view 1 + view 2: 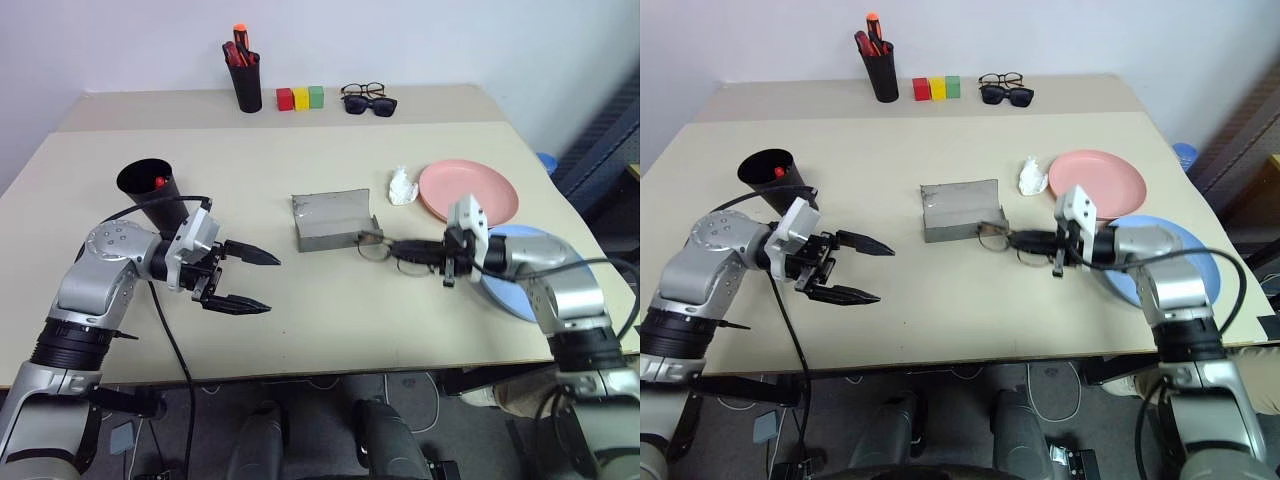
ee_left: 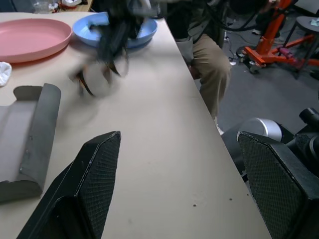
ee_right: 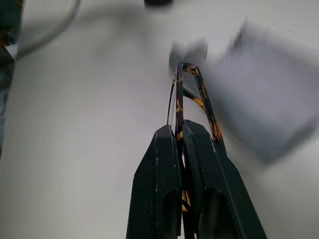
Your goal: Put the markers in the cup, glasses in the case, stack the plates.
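Observation:
My right gripper [image 1: 402,247] is shut on the thin-framed glasses [image 1: 378,249], holding them just off the near right corner of the grey case [image 1: 335,222], which lies open at mid-table. In the right wrist view the fingers [image 3: 162,164] pinch the folded frame [image 3: 192,84]. The pink plate [image 1: 468,190] lies right of the case, and the blue plate [image 1: 1190,238] sits beside it under my right forearm. At the left stands the black cup [image 1: 150,192] with a red marker [image 1: 160,182] inside. My left gripper [image 1: 272,284] hangs open and empty in front of the cup.
A black pen holder [image 1: 245,78] with red pens, three coloured blocks [image 1: 300,98], and dark sunglasses [image 1: 370,104] with another pair behind them line the far table. Crumpled white paper [image 1: 402,186] lies by the pink plate. A person's leg [image 2: 209,64] is beyond the table's near edge, toward the right end.

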